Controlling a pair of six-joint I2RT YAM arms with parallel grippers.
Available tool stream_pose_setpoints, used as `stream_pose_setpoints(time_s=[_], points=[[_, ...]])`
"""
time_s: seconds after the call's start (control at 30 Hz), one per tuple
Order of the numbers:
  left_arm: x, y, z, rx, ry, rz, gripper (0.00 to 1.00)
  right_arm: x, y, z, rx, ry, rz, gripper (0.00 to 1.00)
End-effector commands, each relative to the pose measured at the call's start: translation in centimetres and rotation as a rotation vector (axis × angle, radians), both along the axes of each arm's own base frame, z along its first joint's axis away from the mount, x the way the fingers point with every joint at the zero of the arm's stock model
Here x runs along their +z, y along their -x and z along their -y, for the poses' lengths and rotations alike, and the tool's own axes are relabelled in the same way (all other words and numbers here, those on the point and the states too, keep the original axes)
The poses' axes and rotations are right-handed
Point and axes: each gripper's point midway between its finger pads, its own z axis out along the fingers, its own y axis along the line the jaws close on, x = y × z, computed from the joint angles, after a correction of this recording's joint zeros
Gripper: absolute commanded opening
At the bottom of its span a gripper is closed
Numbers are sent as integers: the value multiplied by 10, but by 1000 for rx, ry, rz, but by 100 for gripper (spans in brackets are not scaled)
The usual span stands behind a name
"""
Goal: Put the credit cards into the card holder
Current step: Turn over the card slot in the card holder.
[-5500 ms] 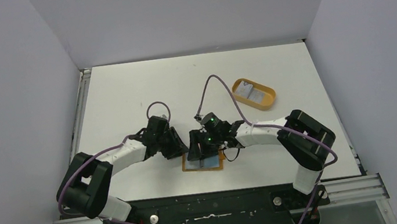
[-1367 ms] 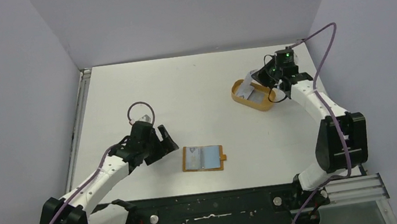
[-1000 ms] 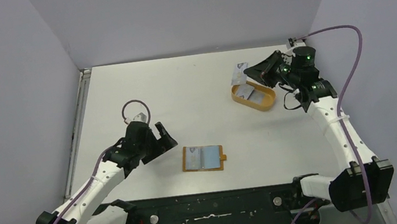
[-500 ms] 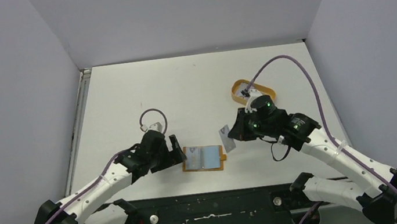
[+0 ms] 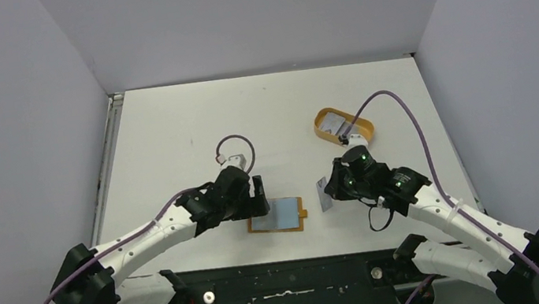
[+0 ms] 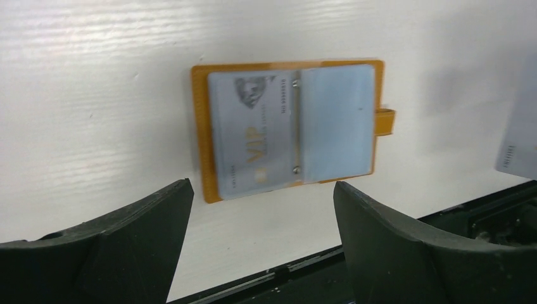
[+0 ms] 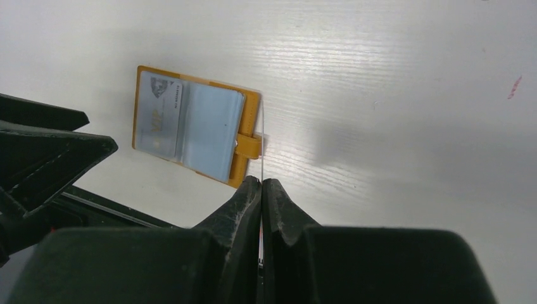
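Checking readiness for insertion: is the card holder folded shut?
No, the card holder lies open, its inside facing up with a VIP card showing in one half.

From above I can't see all of the wallet's point(image 5: 285, 215) left half; the left gripper point(image 5: 259, 199) covers part of it. The card point(image 5: 325, 193) pinched in the right gripper point(image 5: 333, 191) is too small there to read, and so is whatever lies in the tray point(image 5: 365, 133). My right wrist view gives that card edge-on, a thin line, its face hidden. The left wrist view cuts it off at the right edge, and the small print on the VIP card point(image 6: 253, 136) is blurred.
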Motion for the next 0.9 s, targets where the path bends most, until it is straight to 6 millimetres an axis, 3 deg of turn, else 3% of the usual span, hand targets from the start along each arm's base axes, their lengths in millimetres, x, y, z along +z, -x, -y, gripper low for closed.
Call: stream_pose_setpoints(time_s=[0.0,0.17,0.5,0.6,0.87], points=[[31,-16,26,-80,6,112,81,11,-13,-6,21,11,58,0],[30,-17,49,-139,23,100,81,1,-4,-18,67,-35,9,0],[18,-22,95,-273,-30,79,76,-7,9,-16,87,-40,-21,0],[11,-25,101,-296,-83,87,75,-9,12,-12,77,-41,-19,0],[-17,-35,92,-330,-275,103,76,-6,13,-6,64,-32,0,0]])
